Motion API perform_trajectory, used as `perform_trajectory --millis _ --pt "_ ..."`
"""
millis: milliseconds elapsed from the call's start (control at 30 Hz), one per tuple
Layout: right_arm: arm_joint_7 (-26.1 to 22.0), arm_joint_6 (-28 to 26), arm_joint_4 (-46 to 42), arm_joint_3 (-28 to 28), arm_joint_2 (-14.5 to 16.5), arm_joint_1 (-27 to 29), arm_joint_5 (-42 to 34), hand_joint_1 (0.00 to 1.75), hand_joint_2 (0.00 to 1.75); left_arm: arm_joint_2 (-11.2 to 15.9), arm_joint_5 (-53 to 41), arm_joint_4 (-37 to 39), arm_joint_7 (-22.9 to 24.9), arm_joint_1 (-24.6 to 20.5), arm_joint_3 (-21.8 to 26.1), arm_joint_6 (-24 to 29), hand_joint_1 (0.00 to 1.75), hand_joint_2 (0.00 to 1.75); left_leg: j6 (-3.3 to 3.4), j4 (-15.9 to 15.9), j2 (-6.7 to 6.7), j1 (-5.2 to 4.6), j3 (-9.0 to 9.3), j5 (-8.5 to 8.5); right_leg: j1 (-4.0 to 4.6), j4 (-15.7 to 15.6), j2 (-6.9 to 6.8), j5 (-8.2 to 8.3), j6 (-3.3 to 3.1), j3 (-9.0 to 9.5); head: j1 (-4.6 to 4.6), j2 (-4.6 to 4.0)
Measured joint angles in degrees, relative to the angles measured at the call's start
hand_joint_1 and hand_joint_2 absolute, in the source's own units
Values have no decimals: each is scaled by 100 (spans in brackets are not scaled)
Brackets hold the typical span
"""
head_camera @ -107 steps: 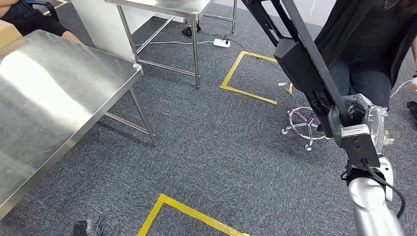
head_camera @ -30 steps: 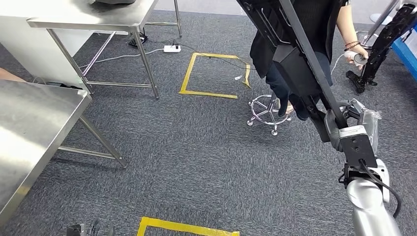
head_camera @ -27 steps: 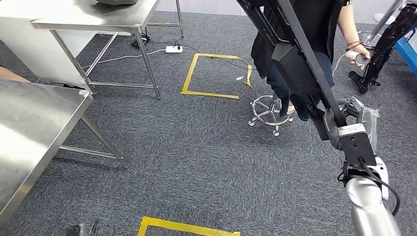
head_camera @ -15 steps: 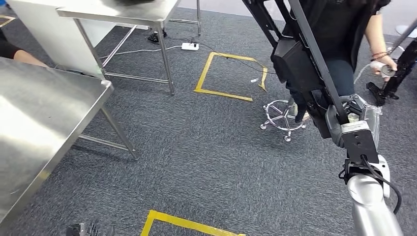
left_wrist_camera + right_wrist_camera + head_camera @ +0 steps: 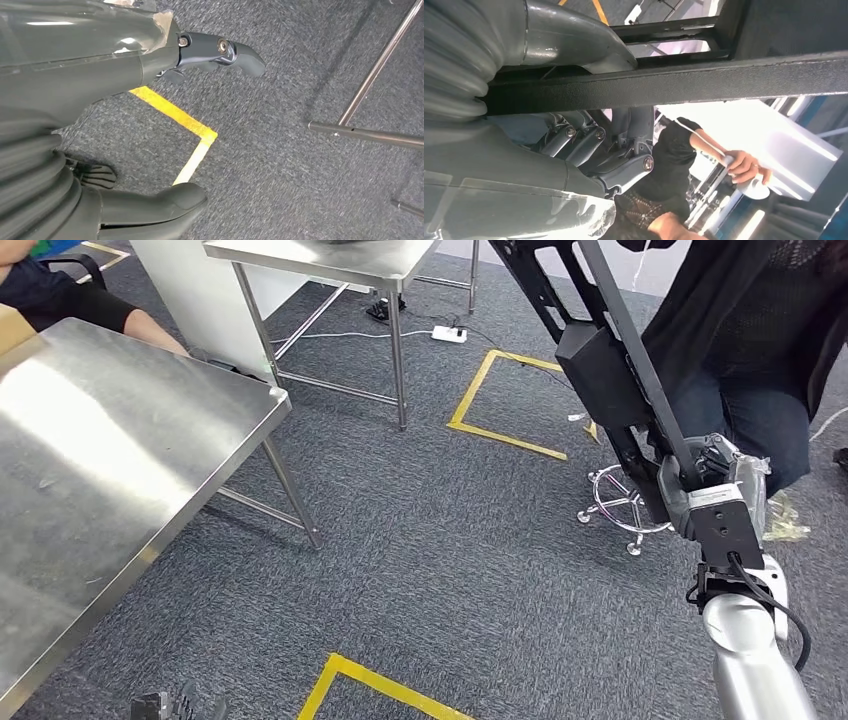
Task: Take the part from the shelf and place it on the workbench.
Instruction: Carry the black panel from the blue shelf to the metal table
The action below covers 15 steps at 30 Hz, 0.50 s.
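Observation:
A long black metal part, a framed bar with a boxy block on it, slants up from my right hand toward the top of the head view. That hand grips the part's lower end. In the right wrist view the part's bar crosses the picture with the dark fingers wrapped under it. The steel workbench stands at the left, a cardboard box on its far left corner, well apart from the part. My left hand hangs low at the bottom edge; in its wrist view the left hand has its fingers and thumb spread, holding nothing.
A second steel table stands at the back. Yellow tape squares mark the grey carpet. A chrome stool base sits beside a person in black at the right. Another person's arm rests at the workbench's far corner.
The whole picture has shifted: the camera has turned toward the workbench, which now takes up more of the left side. My right hand still grips the part the same way.

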Motion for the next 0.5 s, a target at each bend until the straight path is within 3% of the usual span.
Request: perform_trajectory --millis 67,133,200,233,267,333,400,500 --pt "-2 0 1 12 8 -17 2 175 175 8 -1 3 -1 -6 13 2 0 175 -63 297 252 -3 -142 -196 -31 -23 -112 2 -77 23 -28 0" --pt "-2 0 0 15 11 -21 3 175 175 4 -1 4 0 -21 16 7 0 175 -124 1037 539 25 -511 -562 -15 -25 -237 -15 -132 36 -56 0" --pt "-1 -1 0 17 16 -15 2 175 175 -7 2 8 1 -19 20 13 0 175 -166 1626 624 70 -838 -736 -2 -24 -368 -28 -145 41 -57 0" --pt "-1 -3 0 19 19 -12 1 175 175 -11 5 10 1 -15 22 14 0 175 -180 1613 643 88 -853 -659 -1 -24 -430 -34 -149 45 -59 0" --pt "-1 -5 0 20 22 -10 -2 175 175 -13 8 12 1 -14 27 14 0 175 -187 1364 680 102 -742 -489 -3 -23 -490 -42 -148 53 -59 0" --pt "1 -9 0 17 24 -9 -9 175 175 -14 15 13 1 -21 38 18 0 175 -182 559 914 98 -332 -120 21 -18 -598 -71 -123 79 -63 0" --pt "2 -12 0 14 20 -15 -22 175 175 -19 18 13 -1 -31 48 24 0 175 -141 86 1075 65 -94 23 70 -14 -692 -103 -72 105 -46 0" --pt "0 -23 -2 14 20 -18 -43 175 175 -23 33 11 -4 -29 67 31 0 175 -30 5 918 30 -68 36 78 -22 -817 -146 22 151 -18 0"
